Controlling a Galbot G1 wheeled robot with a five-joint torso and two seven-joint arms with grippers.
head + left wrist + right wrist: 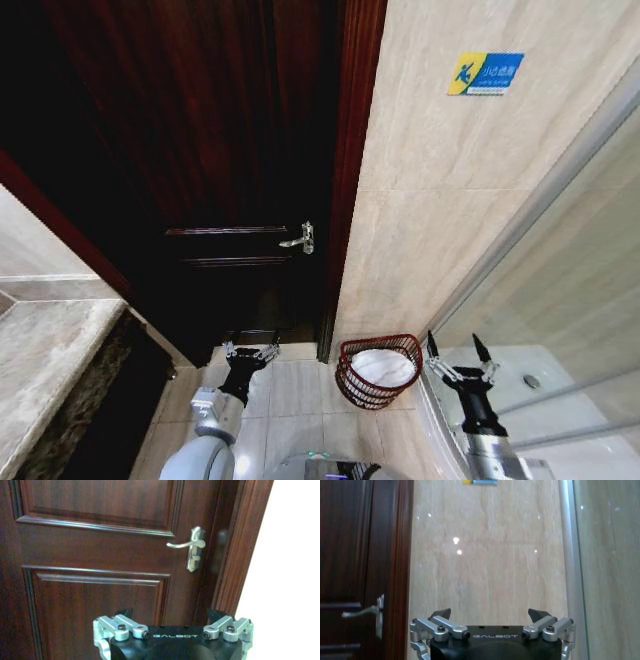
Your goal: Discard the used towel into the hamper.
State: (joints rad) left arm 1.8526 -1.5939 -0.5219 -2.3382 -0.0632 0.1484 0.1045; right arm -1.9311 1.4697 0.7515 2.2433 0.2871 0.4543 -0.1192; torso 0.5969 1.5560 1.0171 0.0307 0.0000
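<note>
The hamper (378, 371), a small round dark-red wire basket, stands on the tiled floor against the beige wall. A white towel (384, 367) lies inside it. My right gripper (456, 343) hangs open and empty just right of the hamper, level with its rim. My left gripper (250, 338) is open and empty too, left of the hamper and in front of the dark wooden door (230, 170). In the left wrist view my left gripper (170, 613) faces the door; in the right wrist view my right gripper (490, 612) faces the beige wall.
A metal door handle (300, 238) sits on the door (100, 555), also seen as the handle (192, 547). A glass shower partition (570, 300) closes the right side. A stone counter (40, 360) lies at the left. A blue-yellow sign (485, 73) hangs on the wall.
</note>
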